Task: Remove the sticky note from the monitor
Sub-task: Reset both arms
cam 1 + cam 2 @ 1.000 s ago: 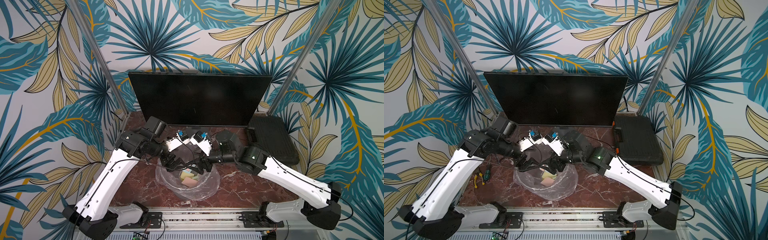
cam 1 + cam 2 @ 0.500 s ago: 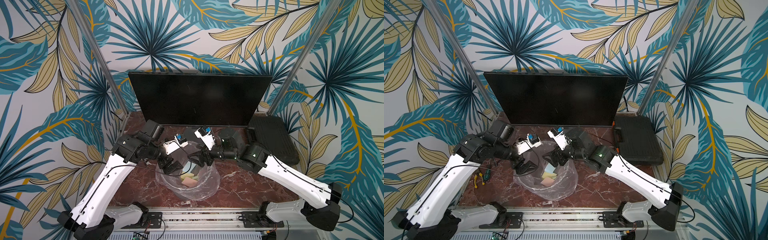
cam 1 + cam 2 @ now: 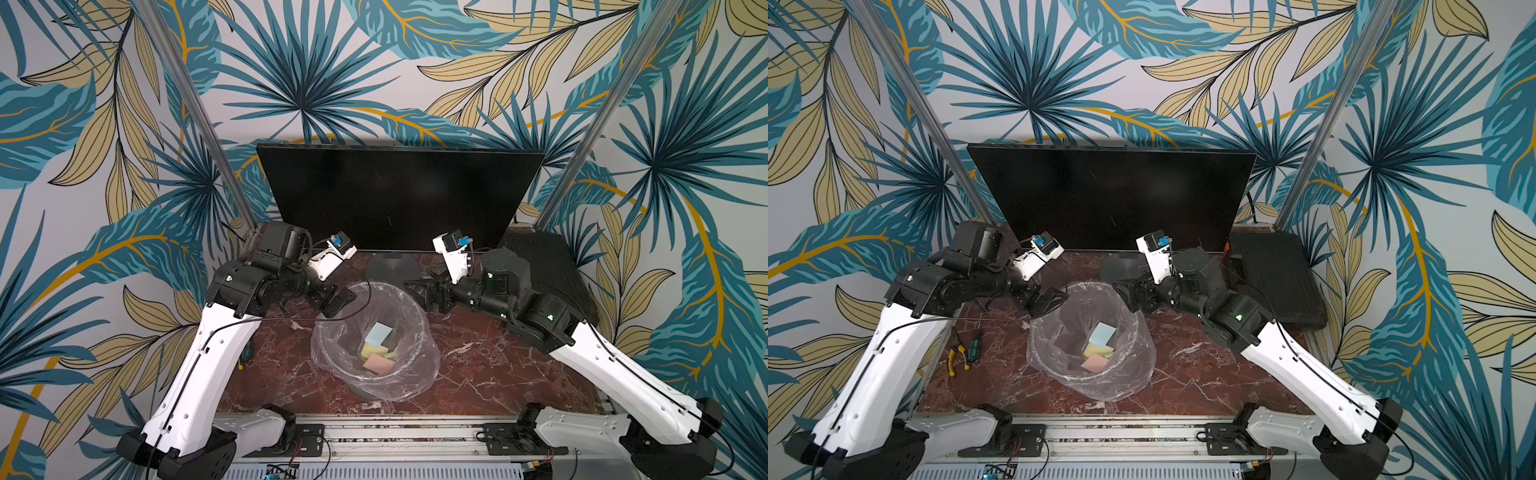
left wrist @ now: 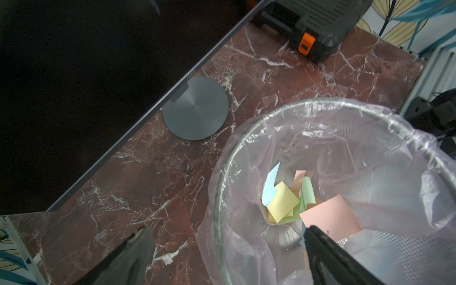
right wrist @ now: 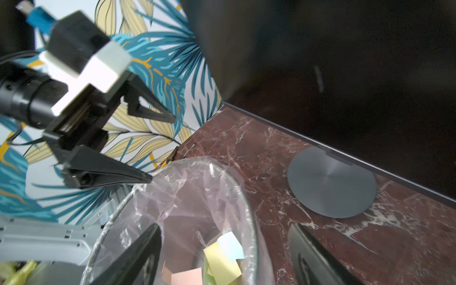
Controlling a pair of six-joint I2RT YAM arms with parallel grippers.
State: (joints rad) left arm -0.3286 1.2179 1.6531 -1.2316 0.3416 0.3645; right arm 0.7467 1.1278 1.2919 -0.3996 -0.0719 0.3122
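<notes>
The left gripper point(image 3: 338, 301) is hovering, jaws released and empty, at the far-left rim of the plastic-lined wire wastebasket point(image 3: 415, 386). Blue, yellow, green and pink sticky notes point(image 3: 376, 351) are lying inside it. The monitor point(image 3: 395, 195) is standing behind, screen dark. The right gripper point(image 3: 423, 294) is hovering at the far-right rim, jaws released and empty.

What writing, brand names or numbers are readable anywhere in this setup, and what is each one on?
No text here is readable.
The monitor has a small mark on its lower bezel, above the round base: too blurred to read.
The sticky notes in the bin: no writing shows on them.
The black case: no label shows.
</notes>
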